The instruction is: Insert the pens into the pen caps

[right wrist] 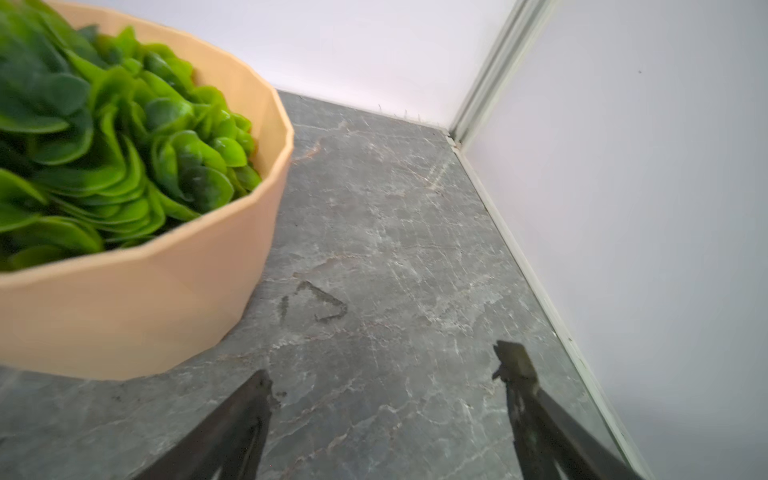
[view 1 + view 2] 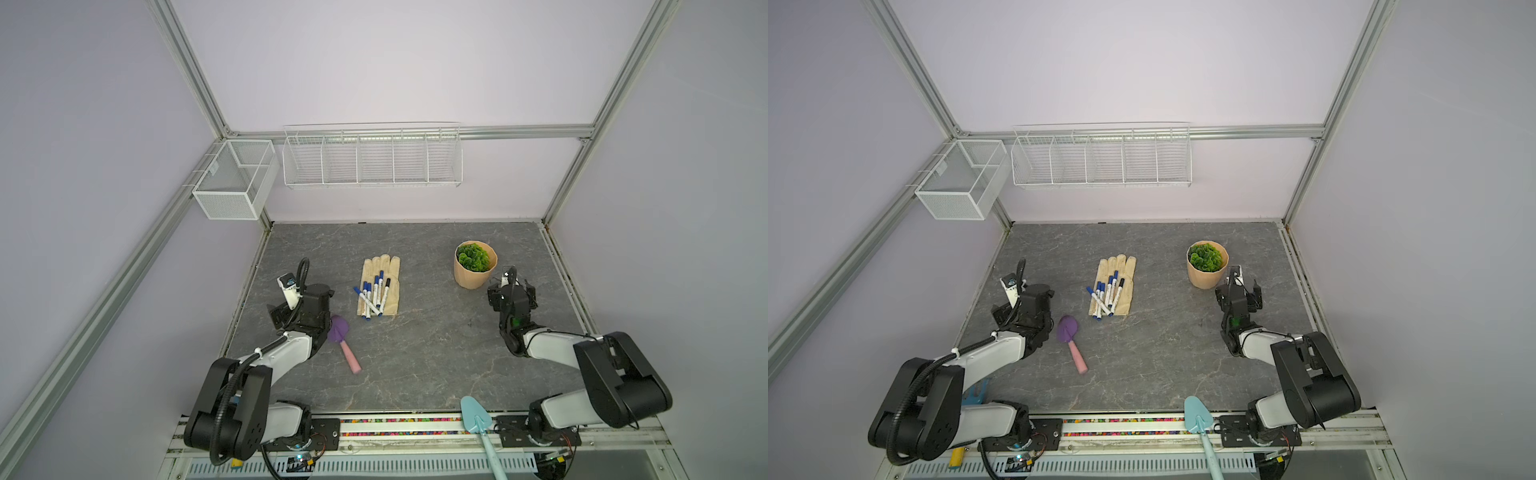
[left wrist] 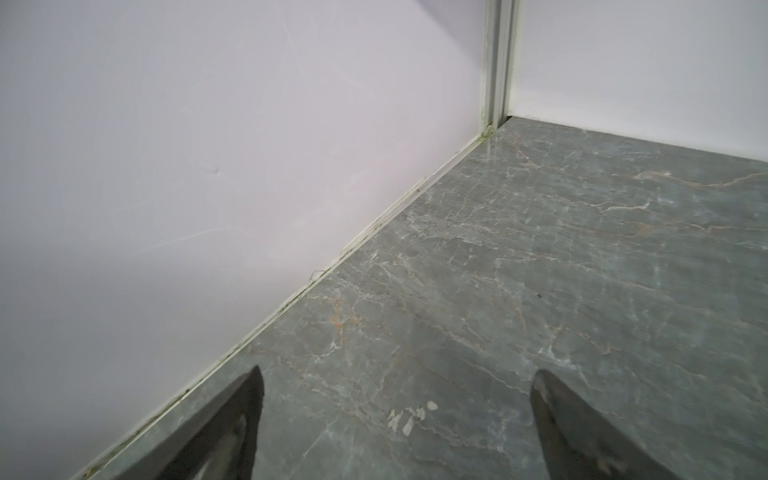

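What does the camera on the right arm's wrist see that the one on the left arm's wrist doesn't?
Only the right wrist view shows the peach pot with its green plant, standing beside the open right pincer. Only the left wrist view shows the open left pincer and a pale scuff on the tabletop near it. Both share the grey marbled table, pale walls meeting at a metal corner post, and nothing between the pincer tips. Neither shows the pens.

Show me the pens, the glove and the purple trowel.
pens [image 2: 370,300]: in a top view, middle of the pile.
glove [image 2: 392,266]: in a top view, its bare fingers.
purple trowel [image 2: 337,328]: in a top view, its scoop.
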Controlling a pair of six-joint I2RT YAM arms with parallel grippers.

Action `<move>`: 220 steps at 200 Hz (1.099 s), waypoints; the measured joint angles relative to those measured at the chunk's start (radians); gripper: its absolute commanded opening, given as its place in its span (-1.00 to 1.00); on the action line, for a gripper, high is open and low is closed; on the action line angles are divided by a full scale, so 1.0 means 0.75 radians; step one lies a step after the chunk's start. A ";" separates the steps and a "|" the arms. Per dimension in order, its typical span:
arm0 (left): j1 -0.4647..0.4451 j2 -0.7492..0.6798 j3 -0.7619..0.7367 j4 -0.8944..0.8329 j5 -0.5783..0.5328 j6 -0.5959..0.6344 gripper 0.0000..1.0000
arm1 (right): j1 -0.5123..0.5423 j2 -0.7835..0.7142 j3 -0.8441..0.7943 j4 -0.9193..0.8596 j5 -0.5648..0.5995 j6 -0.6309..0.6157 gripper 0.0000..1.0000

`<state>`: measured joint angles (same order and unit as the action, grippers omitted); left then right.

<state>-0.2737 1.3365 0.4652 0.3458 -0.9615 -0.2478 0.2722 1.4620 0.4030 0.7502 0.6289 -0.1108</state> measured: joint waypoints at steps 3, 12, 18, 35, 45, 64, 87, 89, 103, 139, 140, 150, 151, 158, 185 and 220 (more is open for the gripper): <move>0.000 0.013 -0.008 0.045 0.009 0.022 0.98 | -0.010 0.008 -0.015 0.037 -0.012 -0.003 0.79; 0.002 0.045 -0.029 0.153 0.037 0.071 0.98 | -0.058 0.025 -0.054 0.105 -0.061 0.005 0.78; 0.003 0.067 -0.041 0.219 0.057 0.106 0.98 | -0.113 0.026 -0.080 0.121 -0.127 0.018 0.78; 0.007 0.108 -0.055 0.341 0.114 0.183 0.98 | -0.280 0.063 -0.109 0.195 -0.313 0.050 0.78; 0.012 0.117 -0.077 0.437 0.163 0.224 0.98 | -0.342 0.098 -0.084 0.176 -0.422 0.065 0.77; 0.046 0.193 -0.154 0.711 0.282 0.287 0.98 | -0.369 0.105 -0.051 0.168 -0.576 0.078 0.76; 0.116 0.205 -0.191 0.702 0.434 0.296 0.99 | -0.370 0.103 -0.038 0.164 -0.664 0.084 0.76; 0.123 0.205 -0.190 0.710 0.448 0.296 0.99 | -0.369 0.103 -0.038 0.164 -0.667 0.083 0.76; 0.165 0.269 -0.167 0.784 0.515 0.300 0.99 | -0.369 0.103 -0.037 0.155 -0.692 0.087 0.77; 0.245 0.270 -0.108 0.696 0.673 0.262 0.98 | -0.370 0.103 -0.037 0.153 -0.727 0.095 0.76; 0.246 0.269 -0.108 0.693 0.674 0.260 0.98 | -0.370 0.103 -0.037 0.153 -0.727 0.095 0.77; 0.253 0.263 -0.102 0.672 0.693 0.255 0.98 | -0.370 0.103 -0.037 0.152 -0.731 0.098 0.77; 0.254 0.263 -0.102 0.672 0.695 0.254 0.98 | -0.370 0.103 -0.037 0.152 -0.732 0.098 0.77; 0.254 0.263 -0.102 0.674 0.706 0.251 0.98 | -0.370 0.103 -0.037 0.151 -0.734 0.099 0.77; 0.255 0.275 -0.103 0.700 0.741 0.250 0.98 | -0.370 0.103 -0.037 0.150 -0.743 0.099 0.76; 0.260 0.275 -0.103 0.716 0.759 0.250 0.98 | -0.371 0.103 -0.037 0.145 -0.757 0.100 0.76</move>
<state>-0.0784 1.5429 0.3882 0.8825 -0.3920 -0.0601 -0.0063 1.5391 0.3756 0.8593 0.0612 -0.0360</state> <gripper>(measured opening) 0.991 0.880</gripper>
